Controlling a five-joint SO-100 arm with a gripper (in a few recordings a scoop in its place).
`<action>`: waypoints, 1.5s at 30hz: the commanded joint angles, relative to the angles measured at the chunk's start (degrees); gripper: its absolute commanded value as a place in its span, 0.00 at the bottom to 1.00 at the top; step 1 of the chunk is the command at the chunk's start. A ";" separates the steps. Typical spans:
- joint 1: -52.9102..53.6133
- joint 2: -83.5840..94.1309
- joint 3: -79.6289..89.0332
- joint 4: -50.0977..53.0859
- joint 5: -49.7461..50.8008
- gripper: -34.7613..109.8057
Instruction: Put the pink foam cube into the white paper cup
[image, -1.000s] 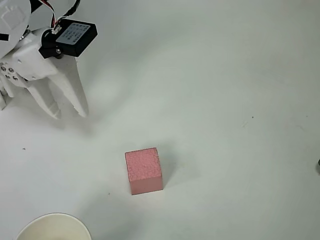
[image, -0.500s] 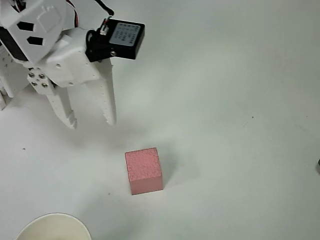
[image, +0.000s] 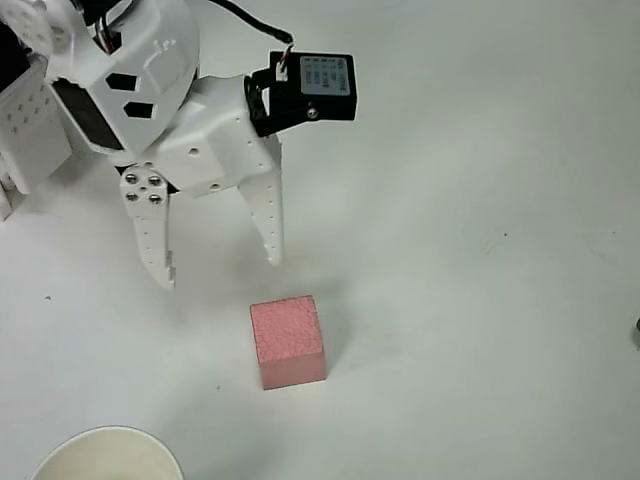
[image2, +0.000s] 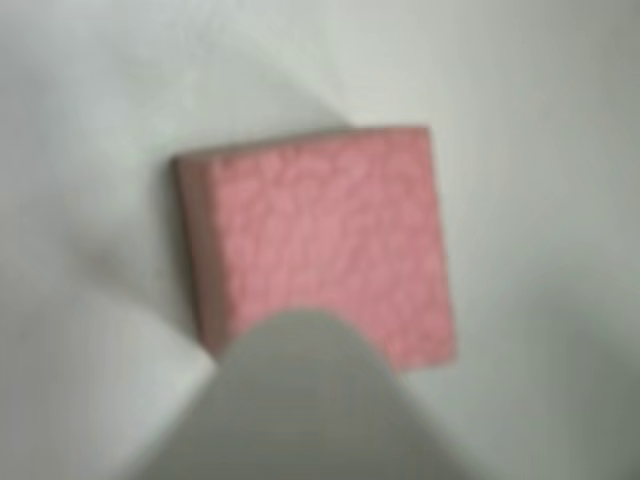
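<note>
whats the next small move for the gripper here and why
Probably ease the gripper a little further toward the pink foam cube and down, so the open fingers straddle it. In the overhead view the fingertips sit just short of the cube, up and to the left of it, not touching. The cube rests free on the table, and the white paper cup waits at the lower left.

I have the white arm reaching in from the upper left of the overhead view, gripper (image: 220, 272) pointing down-frame, its two tapered fingers (image: 268, 218) spread wide apart with nothing between them.
</note>
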 joint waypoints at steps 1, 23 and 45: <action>-1.14 -2.99 -9.05 -1.93 -2.20 0.54; -4.39 -20.57 -17.40 -3.96 -4.66 0.54; -1.85 -27.16 -20.57 -4.31 -5.98 0.54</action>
